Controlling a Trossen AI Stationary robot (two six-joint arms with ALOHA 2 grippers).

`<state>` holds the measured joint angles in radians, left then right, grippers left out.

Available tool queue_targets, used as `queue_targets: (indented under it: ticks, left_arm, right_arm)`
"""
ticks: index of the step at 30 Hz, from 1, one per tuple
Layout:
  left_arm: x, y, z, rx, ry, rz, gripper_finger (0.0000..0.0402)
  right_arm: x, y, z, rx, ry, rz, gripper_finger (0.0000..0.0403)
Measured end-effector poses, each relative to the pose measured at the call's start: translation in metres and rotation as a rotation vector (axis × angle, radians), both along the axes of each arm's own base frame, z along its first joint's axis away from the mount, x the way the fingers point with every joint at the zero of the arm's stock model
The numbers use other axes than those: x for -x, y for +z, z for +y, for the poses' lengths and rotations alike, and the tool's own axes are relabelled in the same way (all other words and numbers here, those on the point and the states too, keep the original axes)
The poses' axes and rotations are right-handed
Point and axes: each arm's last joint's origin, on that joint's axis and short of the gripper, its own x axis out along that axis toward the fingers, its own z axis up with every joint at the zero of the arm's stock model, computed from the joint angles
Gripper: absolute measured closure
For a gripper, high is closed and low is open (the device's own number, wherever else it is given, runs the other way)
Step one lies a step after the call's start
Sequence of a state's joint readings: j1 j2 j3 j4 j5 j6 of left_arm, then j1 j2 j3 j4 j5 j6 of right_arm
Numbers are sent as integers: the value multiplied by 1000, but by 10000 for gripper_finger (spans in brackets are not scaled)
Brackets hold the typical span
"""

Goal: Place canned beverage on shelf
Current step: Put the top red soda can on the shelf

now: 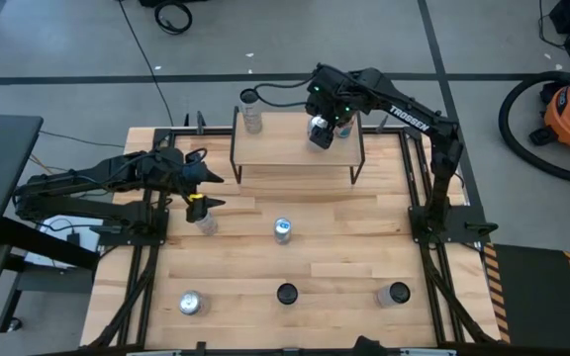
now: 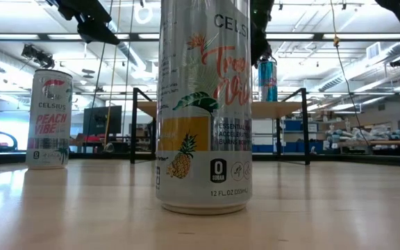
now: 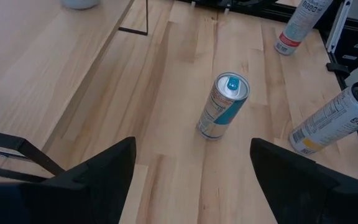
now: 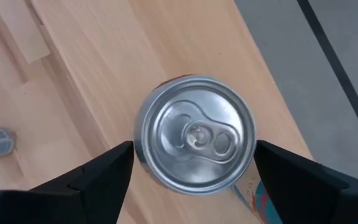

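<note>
The shelf (image 1: pixel 295 148), a light plank on thin black legs, stands at the table's far side. A clear-looking can (image 1: pixel 252 120) stands on its left end. My right gripper (image 1: pixel 325 130) is above the shelf's right part, open around a silver-topped whitish can (image 4: pixel 194 142). My left gripper (image 1: pixel 202 194) is open and empty over the table's left part, above a can (image 1: pixel 206 223). A teal-topped can (image 3: pixel 222 106) stands ahead of it. My right gripper has the whitish can between its two fingers, one finger (image 4: pixel 107 168) on each side of the can's upper wall (image 4: pixel 140 146) near the rim. The fingers point down from above. The can is upright, and its base (image 2: pixel 268 99) is at the shelf top.
More cans stand on the table: one in the middle (image 1: pixel 283 229) and three along the near edge, at the left (image 1: pixel 190 303), centre (image 1: pixel 287 294) and right (image 1: pixel 396 294). The shelf's middle (image 1: pixel 290 138) is bare plank.
</note>
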<state>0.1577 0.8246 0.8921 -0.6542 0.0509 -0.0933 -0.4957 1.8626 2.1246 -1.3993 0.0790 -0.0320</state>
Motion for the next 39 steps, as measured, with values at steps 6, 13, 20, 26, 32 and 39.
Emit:
queue_targets:
  ticks: [6, 13, 20, 26, 32, 39]
  left_arm:
    - [0, 0, 0, 1, 0, 3, 83]
    - [0, 0, 0, 1, 0, 2, 83]
    - [0, 0, 0, 1, 0, 2, 83]
    - [0, 0, 0, 1, 0, 4, 83]
    - [1, -1, 0, 4, 0, 18, 83]
    - [1, -1, 0, 4, 0, 17, 83]
  right_arm:
    - [-2, 1, -1, 9, 6, -16, 59]
    - [-1, 2, -1, 44, -4, 0, 59]
    - [3, 26, 4, 79, 14, -75, 60]
    - [7, 43, 16, 76, 9, -113, 59]
    - [4, 36, 31, 30, 32, -61, 72]
    - [-2, 29, 41, -23, 55, -40, 122]
